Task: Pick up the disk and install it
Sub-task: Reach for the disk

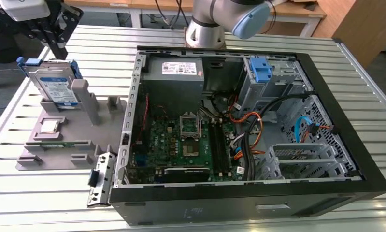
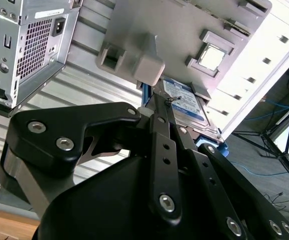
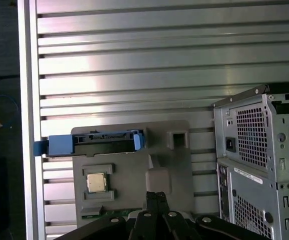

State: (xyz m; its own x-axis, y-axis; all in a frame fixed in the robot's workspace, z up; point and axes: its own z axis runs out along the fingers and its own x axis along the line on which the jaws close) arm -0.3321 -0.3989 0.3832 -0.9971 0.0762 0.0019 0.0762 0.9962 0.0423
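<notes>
Exterior view: disk upright in grey fixture; gripper just above, pinched narrow, empty. Second wrist view: label face close ahead. First wrist view: top edge on show. Probably rigid, dense, shock-sensitive; take by flat faces, not blue carrier.

Robotics lab workbench: a slatted aluminium table is carrying an opened computer case beside the jaws. A grey parts fixture is sitting beneath them, with wooden benches standing beyond.

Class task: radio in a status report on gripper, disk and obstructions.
Gripper shut, empty, just over disk. Disk upright in grey holder, outside the open case. No obstruction seen between them.
</notes>
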